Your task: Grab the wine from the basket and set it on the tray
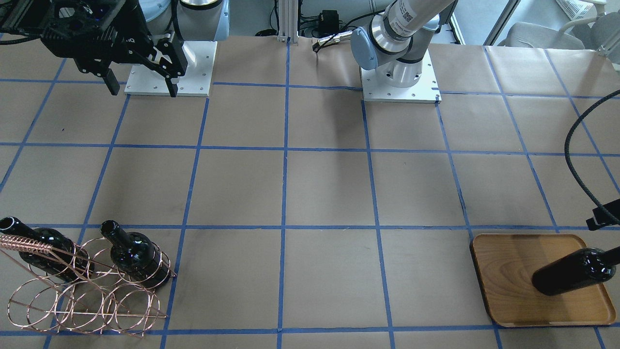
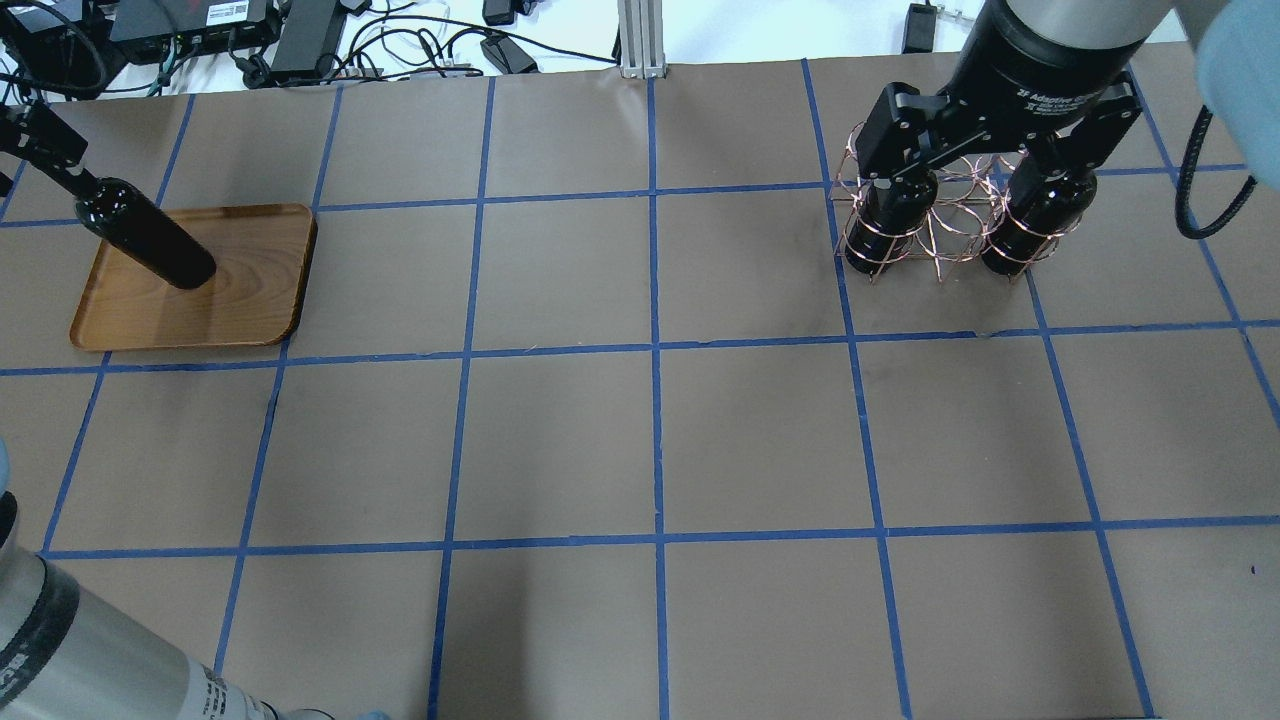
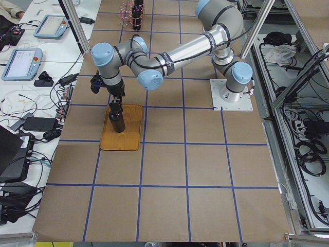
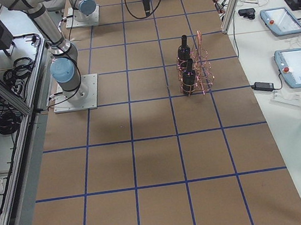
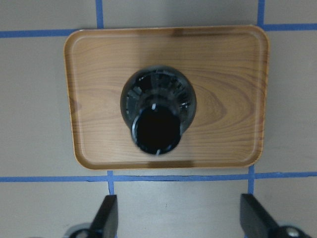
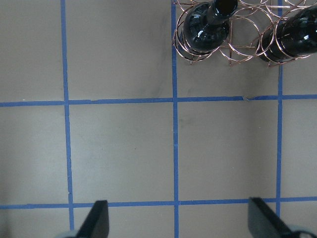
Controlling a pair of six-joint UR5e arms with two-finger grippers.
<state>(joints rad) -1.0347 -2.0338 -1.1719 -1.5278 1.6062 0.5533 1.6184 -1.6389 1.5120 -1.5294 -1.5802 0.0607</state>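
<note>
One black wine bottle (image 1: 571,274) stands upright on the wooden tray (image 1: 508,271), near its middle in the left wrist view (image 5: 158,109). My left gripper (image 5: 178,203) is open above the bottle, its fingers wide apart and clear of it. The copper wire basket (image 1: 82,291) holds two more upright black bottles, one (image 1: 135,254) at one end and one (image 1: 46,242) at the other. My right gripper (image 1: 143,87) is open and empty, high above the table on my side of the basket (image 6: 242,29).
The two white arm base plates (image 1: 169,68) (image 1: 399,77) sit at my edge of the table. A black cable (image 1: 581,145) hangs by my left wrist. Side benches with tablets (image 4: 293,67) run along the far edge.
</note>
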